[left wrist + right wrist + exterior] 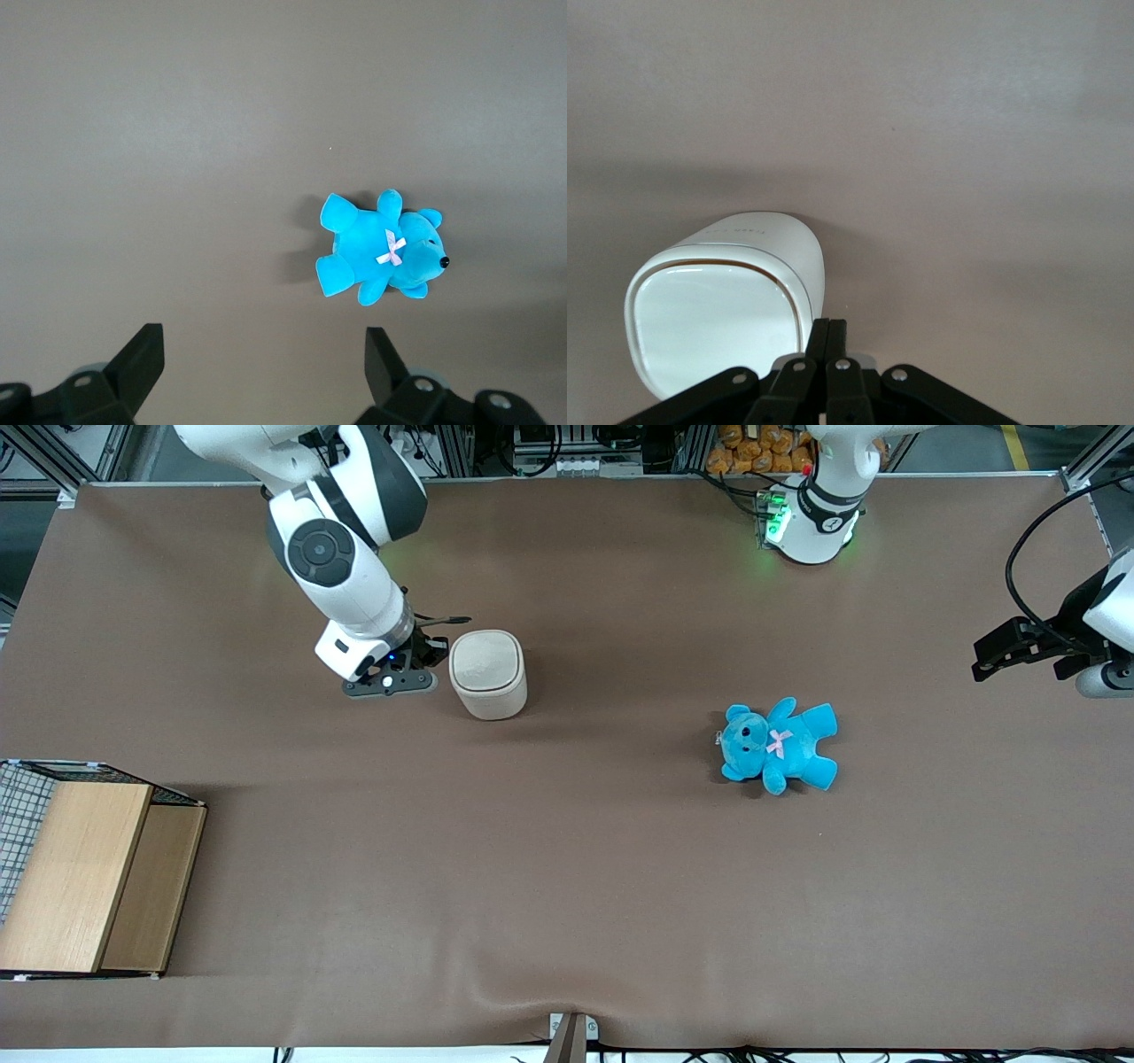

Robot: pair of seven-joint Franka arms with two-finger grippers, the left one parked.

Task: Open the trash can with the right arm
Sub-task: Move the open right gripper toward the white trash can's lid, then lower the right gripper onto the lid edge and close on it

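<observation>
The trash can (487, 673) is a small cream-white bin standing upright on the brown table, with its flip lid down. In the right wrist view the trash can (718, 310) shows its glossy lid with a thin rim line. My right arm's gripper (432, 651) is high over the table beside the can, on the working arm's side of it. Its fingers are pressed together with nothing between them. In the right wrist view the gripper (828, 326) has its tips right at the edge of the lid's rim; I cannot tell whether they touch it.
A blue teddy bear (778, 746) lies on the table toward the parked arm's end; it also shows in the left wrist view (383, 248). A wooden-topped wire crate (89, 877) stands near the front edge at the working arm's end.
</observation>
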